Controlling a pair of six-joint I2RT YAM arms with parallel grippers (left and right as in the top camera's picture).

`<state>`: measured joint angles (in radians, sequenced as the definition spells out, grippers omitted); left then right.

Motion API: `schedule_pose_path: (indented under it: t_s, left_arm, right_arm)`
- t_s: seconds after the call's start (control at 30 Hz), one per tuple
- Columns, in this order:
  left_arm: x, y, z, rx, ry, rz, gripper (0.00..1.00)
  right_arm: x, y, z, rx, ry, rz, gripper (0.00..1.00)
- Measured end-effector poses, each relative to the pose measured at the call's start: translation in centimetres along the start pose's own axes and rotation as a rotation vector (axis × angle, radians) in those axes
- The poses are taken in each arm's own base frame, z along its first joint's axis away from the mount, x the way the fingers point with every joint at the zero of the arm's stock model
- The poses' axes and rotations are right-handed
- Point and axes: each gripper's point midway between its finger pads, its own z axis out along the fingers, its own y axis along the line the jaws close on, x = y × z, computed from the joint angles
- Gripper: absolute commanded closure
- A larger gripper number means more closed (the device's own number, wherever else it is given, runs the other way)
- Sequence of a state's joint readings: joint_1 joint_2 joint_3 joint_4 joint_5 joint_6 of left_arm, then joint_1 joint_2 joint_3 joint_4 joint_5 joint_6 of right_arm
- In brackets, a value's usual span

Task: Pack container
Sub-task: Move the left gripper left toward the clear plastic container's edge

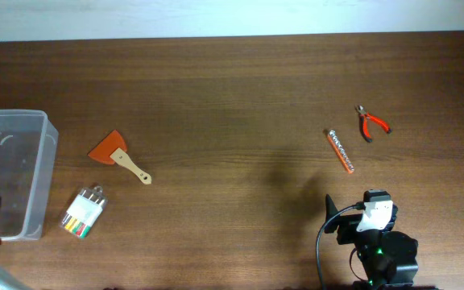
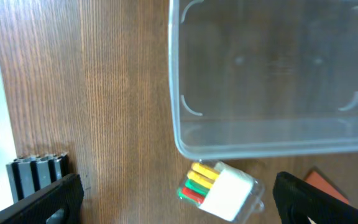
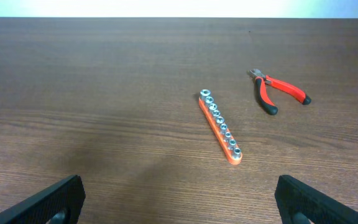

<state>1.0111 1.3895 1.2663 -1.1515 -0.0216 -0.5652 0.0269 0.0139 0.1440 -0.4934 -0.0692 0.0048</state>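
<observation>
Left gripper (image 2: 176, 200) and right gripper (image 3: 179, 200) both gape empty; marker pack (image 2: 229, 190) just beside container (image 2: 174, 93) (scraper (image 1: 117, 152) near, pliers (image 1: 371, 123) well apart)

The table (image 1: 232, 80) holds a container (image 1: 47, 181), scraper (image 1: 113, 150), marker pack (image 1: 84, 212), socket rail (image 1: 341, 151), pliers (image 1: 370, 124).

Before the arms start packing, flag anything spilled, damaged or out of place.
Nothing stands out. The container stands upright and looks empty; the scraper, marker case, socket rail and pliers lie flat on the table, apart, none packed yet.
</observation>
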Motion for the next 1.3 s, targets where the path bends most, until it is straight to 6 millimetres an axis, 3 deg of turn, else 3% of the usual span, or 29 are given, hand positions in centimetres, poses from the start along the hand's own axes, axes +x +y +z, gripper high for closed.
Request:
schedule_pose_path:
  t_s: [0.27,0.53,0.93,1.3]
  left_arm:
    - [-1.3,-0.5,3.9,-0.018,0.052,-0.018,0.00]
    - [-2.7,-1.4,4.2,0.014,0.002,-0.019,0.02]
    - [-2.4,-1.3,8.7,-0.040,0.088,-0.018,0.02]
    - [-2.3,-1.0,11.4,-0.079,0.119,-0.016,0.05]
  right_arm:
    - [0.0,0.0,0.0,0.000,0.000,0.000,0.01]
    - [0.0,0.0,0.0,0.000,0.000,0.000,0.01]
    - [0.0,0.0,0.0,0.000,0.000,0.000,0.01]
    - [0.0,0.0,0.0,0.000,0.000,0.000,0.01]
